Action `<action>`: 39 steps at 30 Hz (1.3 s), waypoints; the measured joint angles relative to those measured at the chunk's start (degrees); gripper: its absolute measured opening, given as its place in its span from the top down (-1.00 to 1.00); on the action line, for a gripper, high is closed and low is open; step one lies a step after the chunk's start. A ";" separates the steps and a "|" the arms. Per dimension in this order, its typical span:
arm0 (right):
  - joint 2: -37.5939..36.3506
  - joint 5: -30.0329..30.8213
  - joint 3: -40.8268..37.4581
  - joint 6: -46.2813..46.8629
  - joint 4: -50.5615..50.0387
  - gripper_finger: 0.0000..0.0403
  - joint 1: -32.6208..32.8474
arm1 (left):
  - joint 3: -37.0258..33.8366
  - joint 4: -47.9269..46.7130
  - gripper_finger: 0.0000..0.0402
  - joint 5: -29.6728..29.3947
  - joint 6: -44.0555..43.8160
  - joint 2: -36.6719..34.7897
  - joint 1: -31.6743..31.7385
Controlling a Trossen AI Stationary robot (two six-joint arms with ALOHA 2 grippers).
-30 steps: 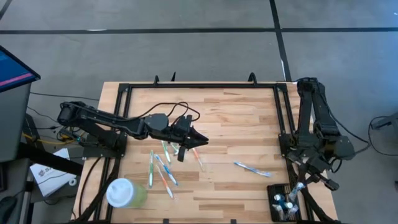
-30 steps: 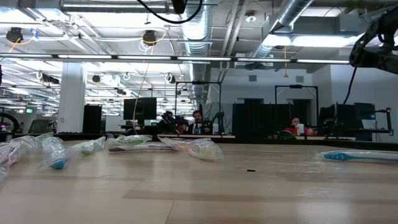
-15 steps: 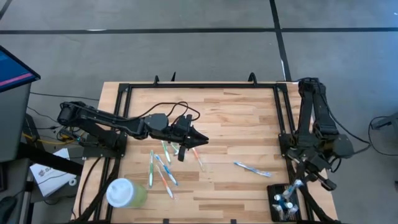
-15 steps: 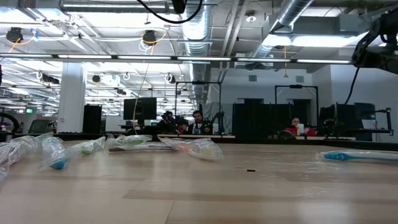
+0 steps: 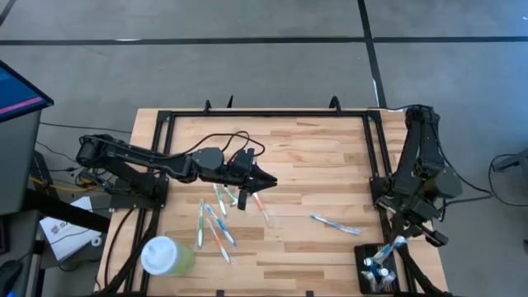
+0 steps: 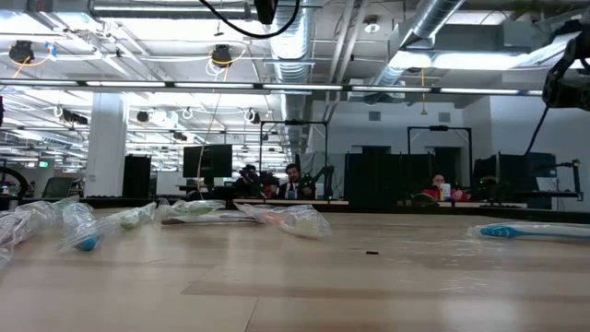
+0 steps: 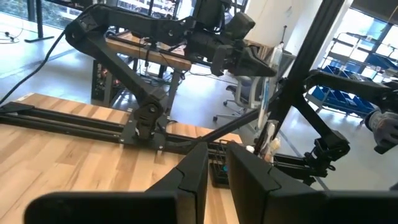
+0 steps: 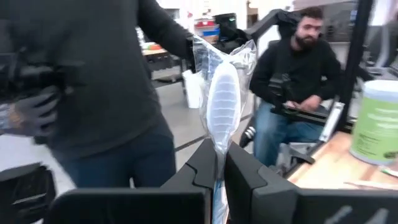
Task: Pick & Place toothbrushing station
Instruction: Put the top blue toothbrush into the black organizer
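Right gripper (image 5: 394,245), jaws closed on a wrapped toothbrush (image 8: 221,102), is still hanging near the toothbrushing station (image 5: 377,268) at the tabletop's (image 5: 313,157) near right corner, much as a second ago. Left gripper (image 5: 257,183) is staying over the loose toothbrushes (image 5: 216,216) (jaws nearly closed, holding nothing visible). The station is being partly cut off by the frame edge.
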 joint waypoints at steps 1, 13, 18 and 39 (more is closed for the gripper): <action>-0.02 -1.83 0.00 -0.23 -0.29 0.96 -0.92 | 0.00 -0.02 0.74 0.00 0.00 0.00 0.09; -1.92 -20.48 -0.38 0.06 -5.12 0.96 -12.40 | 0.00 -0.02 0.74 0.01 0.00 0.00 0.10; -5.98 -23.30 -0.59 -0.13 -8.18 0.96 -15.39 | 0.00 -0.02 0.74 0.04 0.00 0.00 0.58; -12.29 -34.29 -0.68 -4.68 -11.89 0.96 -16.76 | 0.00 -0.04 0.74 -0.50 0.00 0.00 1.47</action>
